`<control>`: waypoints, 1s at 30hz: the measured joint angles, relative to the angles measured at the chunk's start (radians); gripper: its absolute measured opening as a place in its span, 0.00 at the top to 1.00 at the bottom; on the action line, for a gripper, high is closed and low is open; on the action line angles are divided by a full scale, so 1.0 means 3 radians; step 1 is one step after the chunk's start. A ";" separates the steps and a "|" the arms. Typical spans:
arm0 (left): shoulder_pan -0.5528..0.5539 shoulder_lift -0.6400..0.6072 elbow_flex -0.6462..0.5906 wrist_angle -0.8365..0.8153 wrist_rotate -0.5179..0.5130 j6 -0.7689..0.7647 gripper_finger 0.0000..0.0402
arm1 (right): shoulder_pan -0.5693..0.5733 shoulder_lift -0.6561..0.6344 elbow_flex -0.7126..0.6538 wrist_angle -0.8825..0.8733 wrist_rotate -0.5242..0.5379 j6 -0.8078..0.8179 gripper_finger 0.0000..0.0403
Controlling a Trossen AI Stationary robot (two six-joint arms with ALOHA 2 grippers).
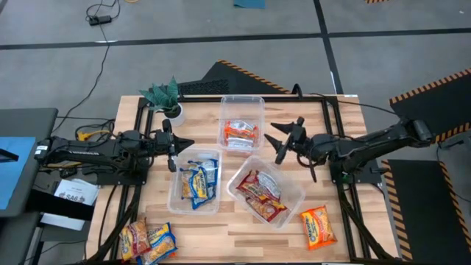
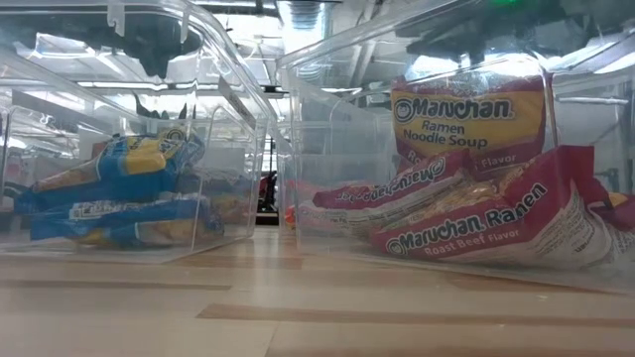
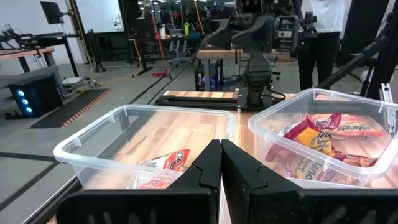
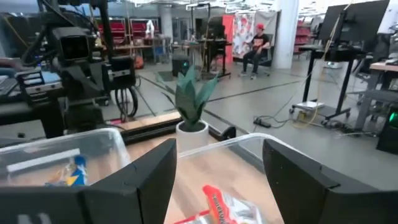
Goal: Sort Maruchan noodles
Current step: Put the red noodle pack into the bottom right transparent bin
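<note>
Three clear bins hold sorted Maruchan packets: orange ones (image 1: pixel 241 132) in the far bin, blue ones (image 1: pixel 197 182) in the near-left bin, and red ones (image 1: pixel 263 195) in the near-right bin. The low view shows the blue packets (image 2: pixel 109 188) and the red packets (image 2: pixel 466 213) lying inside their bins. A loose orange packet (image 1: pixel 318 225) lies flat near the table's near right edge. A small pile of packets (image 1: pixel 147 240) sits at the near left corner. My left gripper (image 1: pixel 188 144) hovers shut at the blue bin's far left side. My right gripper (image 1: pixel 280 141) hangs open, right of the far bin.
A small green potted plant (image 1: pixel 168 96) stands at the table's far left, also seen as the plant (image 4: pixel 191 102) past my right gripper's fingers. Bare wood lies between the bins and along the near edge (image 1: pixel 243 246). People show in the room beyond the table.
</note>
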 joint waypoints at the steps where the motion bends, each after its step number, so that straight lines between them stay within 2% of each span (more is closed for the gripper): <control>1: 0.0000 -0.0001 0.0000 0.0001 0.0000 0.0000 1.00 | -0.0012 -0.0012 0.0000 -0.0027 0.0000 -0.0004 0.35; 30: 0.0000 0.0000 0.0000 -0.0041 -0.0008 -0.0036 1.00 | -0.0046 -0.0013 0.0000 -0.0126 -0.0006 0.0055 0.35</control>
